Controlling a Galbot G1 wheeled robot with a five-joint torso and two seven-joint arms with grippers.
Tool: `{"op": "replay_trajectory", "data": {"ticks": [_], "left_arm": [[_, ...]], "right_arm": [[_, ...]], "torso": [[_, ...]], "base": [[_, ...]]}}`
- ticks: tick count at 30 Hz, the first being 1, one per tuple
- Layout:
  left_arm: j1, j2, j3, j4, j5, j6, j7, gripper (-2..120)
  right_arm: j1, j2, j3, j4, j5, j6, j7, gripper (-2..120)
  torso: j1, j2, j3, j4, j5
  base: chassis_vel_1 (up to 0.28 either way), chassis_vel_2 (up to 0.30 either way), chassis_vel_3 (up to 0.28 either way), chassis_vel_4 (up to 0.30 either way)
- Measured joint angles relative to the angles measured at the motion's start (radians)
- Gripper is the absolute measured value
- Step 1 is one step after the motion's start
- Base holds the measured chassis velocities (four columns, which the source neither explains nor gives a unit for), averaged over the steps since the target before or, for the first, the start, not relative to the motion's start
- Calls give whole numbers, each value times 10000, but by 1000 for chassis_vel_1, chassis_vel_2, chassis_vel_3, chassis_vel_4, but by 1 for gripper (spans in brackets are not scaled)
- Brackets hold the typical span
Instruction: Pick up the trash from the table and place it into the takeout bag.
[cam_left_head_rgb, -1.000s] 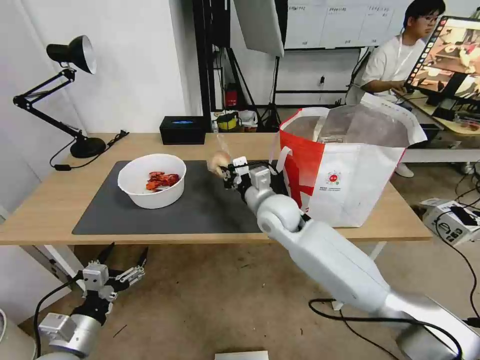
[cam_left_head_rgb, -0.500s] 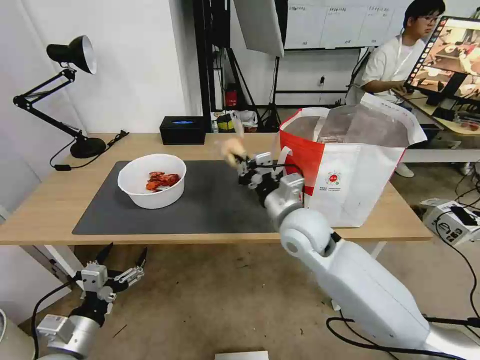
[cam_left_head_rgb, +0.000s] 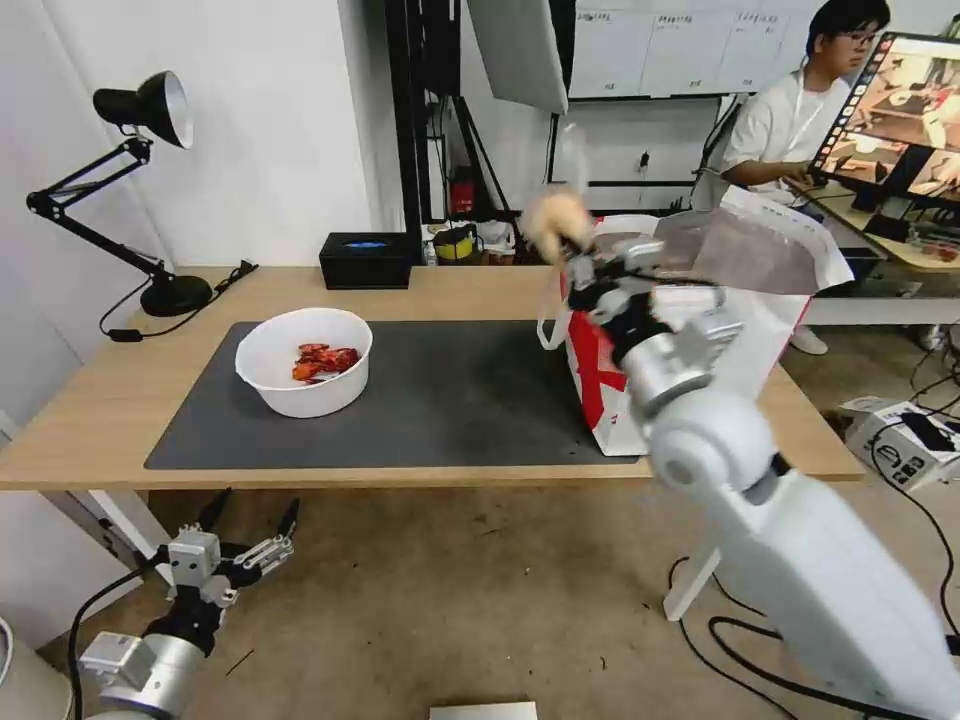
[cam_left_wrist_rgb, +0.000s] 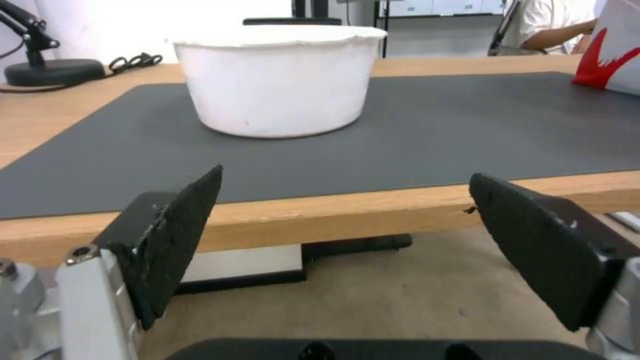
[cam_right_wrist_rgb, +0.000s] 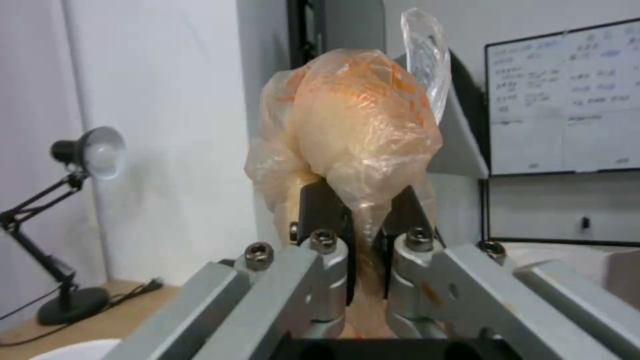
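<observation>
Right end effector (cam_left_head_rgb: 578, 262) clenched on small clear bag (cam_left_head_rgb: 553, 220), raised beside takeout bag (cam_left_head_rgb: 700, 300) rim. Left end effector (cam_left_head_rgb: 235, 545) released, low below desk (cam_left_head_rgb: 90, 420) edge; white bowl (cam_left_head_rgb: 303, 360) on mat.

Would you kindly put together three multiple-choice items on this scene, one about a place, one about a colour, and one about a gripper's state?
1. Where does the white bowl stand?
A. on the dark grey mat
B. inside the takeout bag
C. on the floor

2. What colour are the scraps in the bowl?
A. green
B. red
C. blue

3. What is the state of the right gripper?
A. open and empty
B. shut on the bowl
C. shut on the small clear bag

Answers:
1 A, the bowl rests on the mat on the table.
2 B, the head view shows red pieces in it.
3 C, the right wrist view shows the fingers pinching the plastic; the left gripper hangs open below the table edge.
</observation>
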Motion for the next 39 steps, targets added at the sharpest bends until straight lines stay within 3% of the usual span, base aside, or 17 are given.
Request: {"op": "replay_trajectory", "data": {"ticks": [11,24,39], "left_arm": [[-8,0,120,-80,36,13,-2,100],[-58,-88,309,-136,98,12,-2,100],[-28,-3,428,-261,140,5,-2,100]], "right_arm": [[-631,-805,1285,-275,473,-7,-79,3],[-685,-1280,1571,-635,461,-401,373,3],[-853,-1775,1795,-453,533,-1074,581,57]], "torso": [[0,0,0,0,1],[0,-1,0,1,0],[0,0,0,0,0]], "base": [[0,0,0,0],[0,0,0,0],[0,0,0,0]]}}
